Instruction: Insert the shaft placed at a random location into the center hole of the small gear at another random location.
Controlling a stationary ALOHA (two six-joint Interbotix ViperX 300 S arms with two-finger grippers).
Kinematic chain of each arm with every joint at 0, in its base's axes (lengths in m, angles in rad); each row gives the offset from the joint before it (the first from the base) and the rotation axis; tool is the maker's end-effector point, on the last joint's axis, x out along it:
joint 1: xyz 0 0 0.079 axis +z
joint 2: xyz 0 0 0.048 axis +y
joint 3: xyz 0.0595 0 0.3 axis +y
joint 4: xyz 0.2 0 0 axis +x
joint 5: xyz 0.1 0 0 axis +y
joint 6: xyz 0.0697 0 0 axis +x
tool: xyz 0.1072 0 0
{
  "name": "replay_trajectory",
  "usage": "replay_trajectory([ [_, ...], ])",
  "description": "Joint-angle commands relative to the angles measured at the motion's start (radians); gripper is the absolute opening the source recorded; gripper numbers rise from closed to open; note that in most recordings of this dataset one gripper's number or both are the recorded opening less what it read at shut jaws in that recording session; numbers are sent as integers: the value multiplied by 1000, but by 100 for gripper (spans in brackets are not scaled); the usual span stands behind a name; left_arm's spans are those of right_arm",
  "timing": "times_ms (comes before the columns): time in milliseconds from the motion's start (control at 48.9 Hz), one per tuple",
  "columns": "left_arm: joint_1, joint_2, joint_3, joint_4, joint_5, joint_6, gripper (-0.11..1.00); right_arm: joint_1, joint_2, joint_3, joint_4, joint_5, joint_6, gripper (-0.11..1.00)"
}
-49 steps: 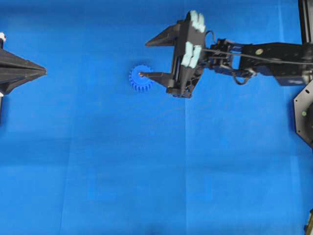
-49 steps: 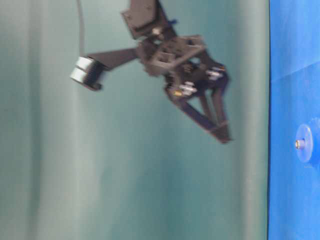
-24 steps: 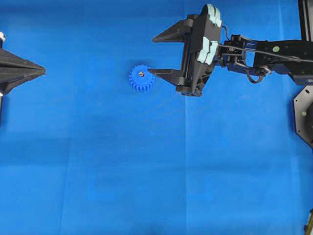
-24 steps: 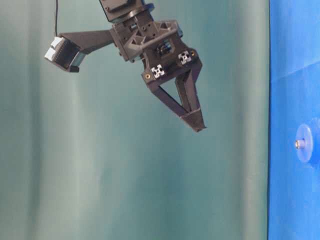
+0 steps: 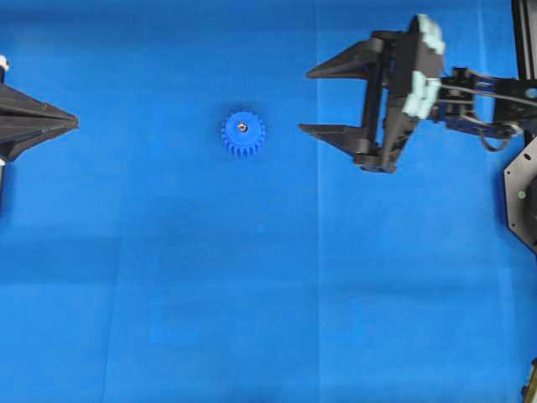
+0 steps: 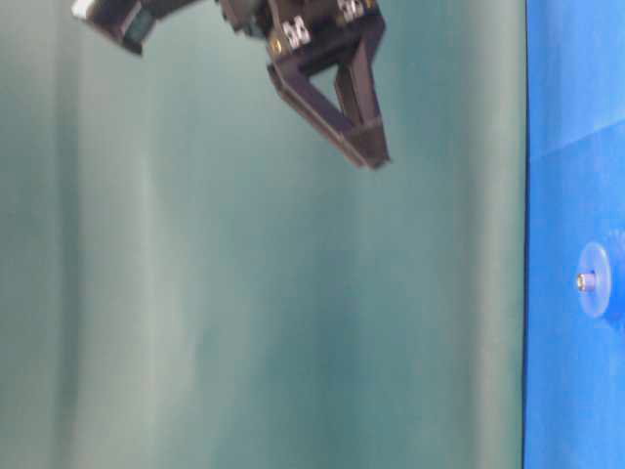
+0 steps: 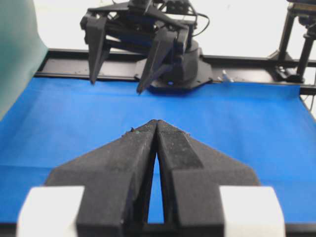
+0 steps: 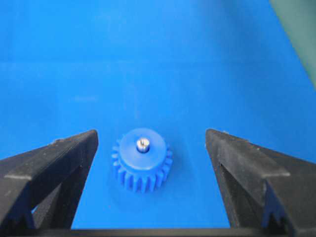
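The small blue gear (image 5: 243, 134) lies flat on the blue mat, left of centre in the overhead view. The silvery shaft (image 5: 242, 128) stands in its center hole, its tip showing above the hub. Both show in the right wrist view, gear (image 8: 142, 160) and shaft (image 8: 142, 144), and side-on in the table-level view (image 6: 593, 281). My right gripper (image 5: 307, 100) is open and empty, raised well above the mat and to the right of the gear; it also shows in the table-level view (image 6: 376, 151). My left gripper (image 5: 75, 123) is shut and empty at the far left edge.
The blue mat (image 5: 268, 277) covers the whole work surface. The right arm's black base (image 7: 170, 74) and frame rails stand at the far end in the left wrist view. A green curtain (image 6: 244, 322) hangs behind.
My right gripper, open, has drawn back to the right and risen away from the gear, leaving the shaft standing in the hole. The left gripper has not moved.
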Motion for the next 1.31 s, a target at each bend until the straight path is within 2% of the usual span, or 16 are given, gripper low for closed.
replay_trajectory([
  [0,3,3,-12,2,-6,-2,0,2,-51,9,3,-5,3,84],
  [143,3,2,-12,2,-6,-2,0,0,-81,29,3,-6,6,84],
  [1288,2,2,-12,0,-5,-2,0,2,-77,28,6,-3,6,84],
])
